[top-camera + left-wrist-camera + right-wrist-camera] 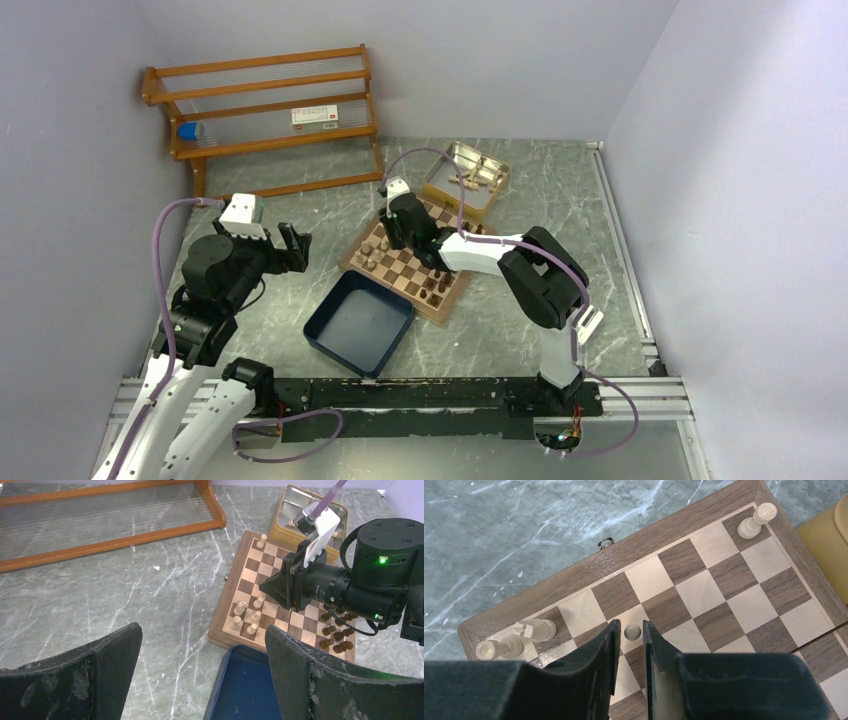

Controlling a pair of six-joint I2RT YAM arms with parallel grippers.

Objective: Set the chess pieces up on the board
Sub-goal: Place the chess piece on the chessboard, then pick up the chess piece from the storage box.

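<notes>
While the left gripper [202,630] hangs wide open and empty by the counter's left edge, the blue tray [358,320] sits toward the near edge, the board [574,582] mid-counter behind it. The right gripper [630,625] is low over the board, jaws narrow either side of a light piece [631,631], grip unclear. Step looks like seating that piece; next needs centring on its square, then a clean release

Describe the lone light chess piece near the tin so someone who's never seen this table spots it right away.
Find the board, then its corner beside the metal tin. A light piece stands upright on the dark corner square there. It is alone at that end, while the other light pieces bunch at the end by the blue tray.
</notes>
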